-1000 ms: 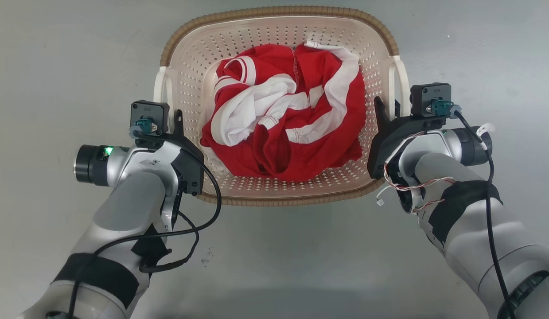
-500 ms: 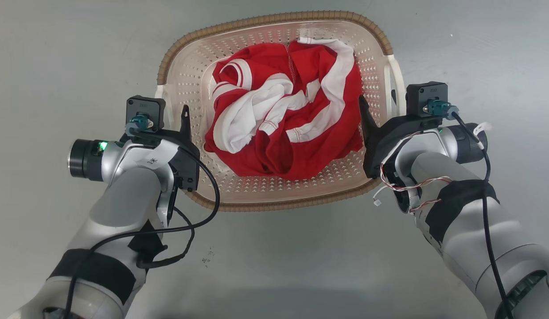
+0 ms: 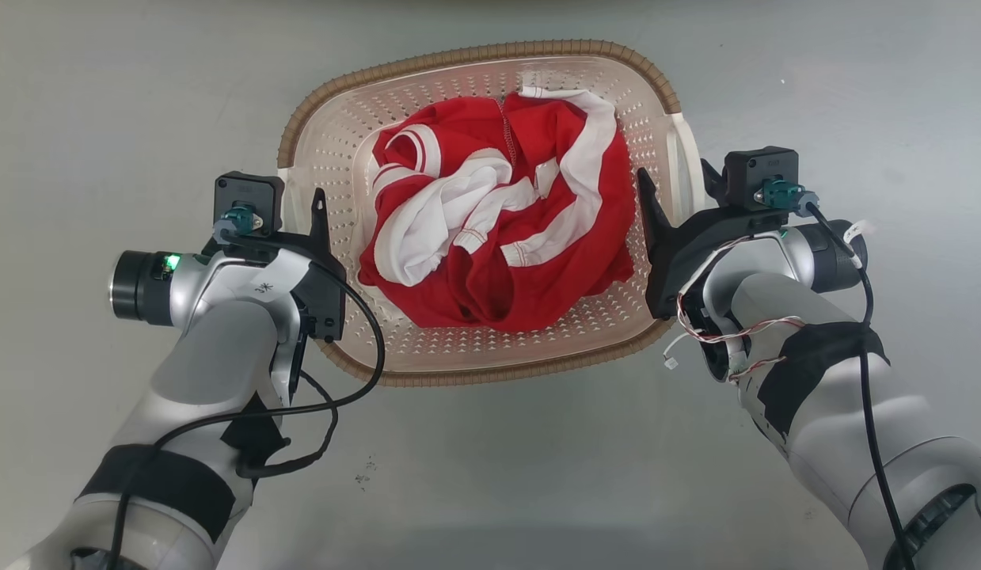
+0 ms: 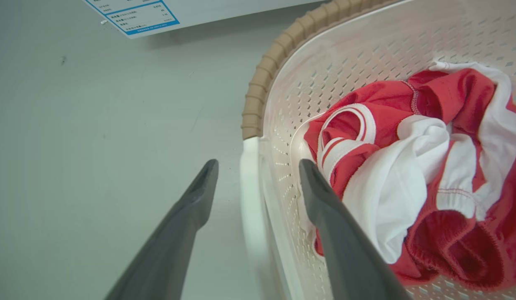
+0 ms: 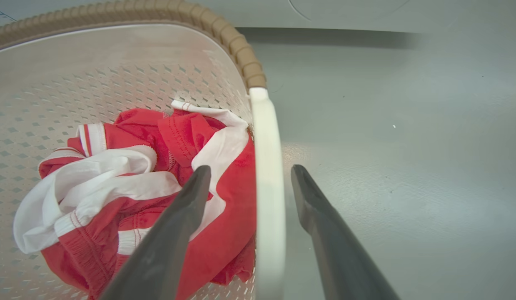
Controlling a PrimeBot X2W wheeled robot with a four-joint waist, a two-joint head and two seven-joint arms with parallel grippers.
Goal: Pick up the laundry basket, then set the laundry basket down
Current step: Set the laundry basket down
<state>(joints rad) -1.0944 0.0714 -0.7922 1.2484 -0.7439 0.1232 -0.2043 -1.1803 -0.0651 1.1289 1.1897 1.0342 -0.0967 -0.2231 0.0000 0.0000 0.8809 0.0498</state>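
The laundry basket (image 3: 490, 352) — a red-and-white garment (image 3: 498, 229) heaped in it — is set on the grey floor (image 3: 102, 95) between the two arms. Its left handle (image 4: 249, 200) is straddled by the left gripper (image 4: 258, 163) and its right handle (image 5: 268, 175) by the right gripper (image 5: 250, 168); both pairs of fingers (image 4: 178, 233) are spread, and neither handle is clasped.
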